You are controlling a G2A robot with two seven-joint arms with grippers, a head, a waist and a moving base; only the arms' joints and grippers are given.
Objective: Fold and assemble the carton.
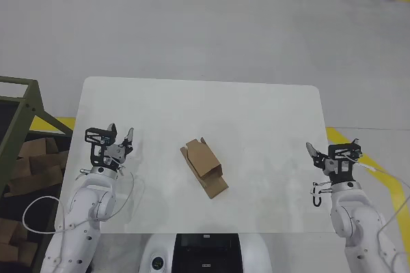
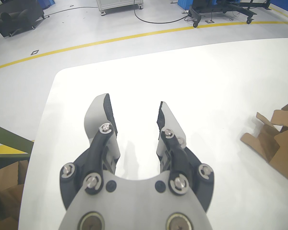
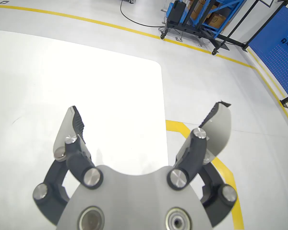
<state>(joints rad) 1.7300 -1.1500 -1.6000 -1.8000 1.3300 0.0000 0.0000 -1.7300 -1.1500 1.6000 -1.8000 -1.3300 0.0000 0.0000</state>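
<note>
You have the carton (image 1: 203,167) lying near the middle of the white table (image 1: 260,116), slightly toward the lower edge in the top view. Its long axis runs on a slant from upper left to lower right of that frame. The upper-left end is open, with small flaps standing out, and a flat flap lies on the table at the lower-right end. In the left wrist view the carton (image 2: 273,140) sits at the right edge, its open brown flaps turned toward the claw.

Your left gripper (image 1: 121,131) is at the frame's left, well apart from the carton. Its arm comes up from the lower left corner and the claw points toward the top. The left gripper (image 2: 134,100) has its jaws parted around nothing.

Your right gripper (image 1: 332,145) is at the table's right edge, its arm coming up from the lower right corner. The right gripper (image 3: 147,106) is spread wide and empty, one finger over the table and the other over the floor.

A blue board (image 3: 276,48) at the right carries black lettering.
</note>
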